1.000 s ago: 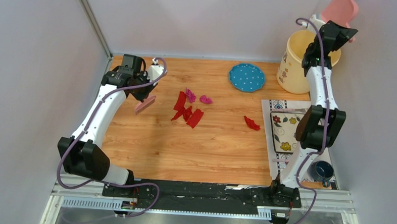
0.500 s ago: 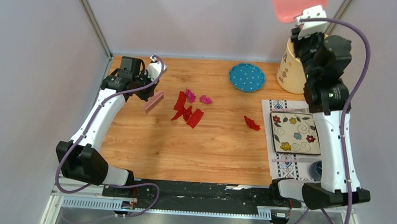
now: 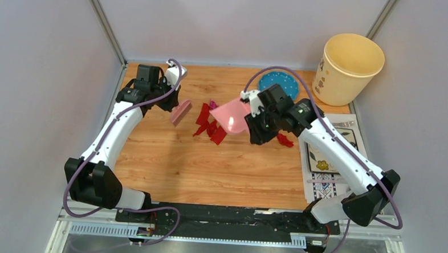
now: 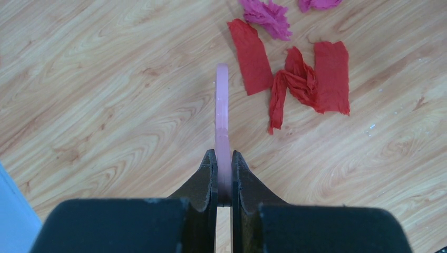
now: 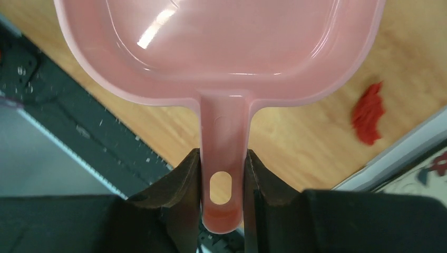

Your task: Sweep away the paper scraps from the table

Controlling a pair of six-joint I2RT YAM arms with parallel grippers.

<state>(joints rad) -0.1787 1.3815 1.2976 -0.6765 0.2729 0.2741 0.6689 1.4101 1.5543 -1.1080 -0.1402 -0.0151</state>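
Observation:
Several red and magenta paper scraps [image 3: 209, 125] lie in a cluster mid-table; they also show in the left wrist view [image 4: 305, 79]. One red scrap [image 3: 285, 141] lies apart to the right, also seen in the right wrist view [image 5: 368, 112]. My left gripper [image 3: 171, 104] is shut on the pale pink hand brush [image 4: 222, 121], held just left of the cluster above the table [image 3: 180, 164]. My right gripper [image 3: 256, 123] is shut on the handle of the pale pink dustpan [image 5: 221, 47], whose pan [image 3: 231, 115] hangs over the cluster's right side.
A yellow bucket [image 3: 350, 69] stands at the back right. A blue dotted plate [image 3: 280, 82] lies behind my right arm. A white patterned placemat with a flowered tile [image 3: 326, 159] lies on the right edge. Grey walls close the sides and back.
My right arm swung the dustpan down from above the bucket to the table's middle, beside the scraps. My left gripper moved the brush slightly right, toward the cluster.

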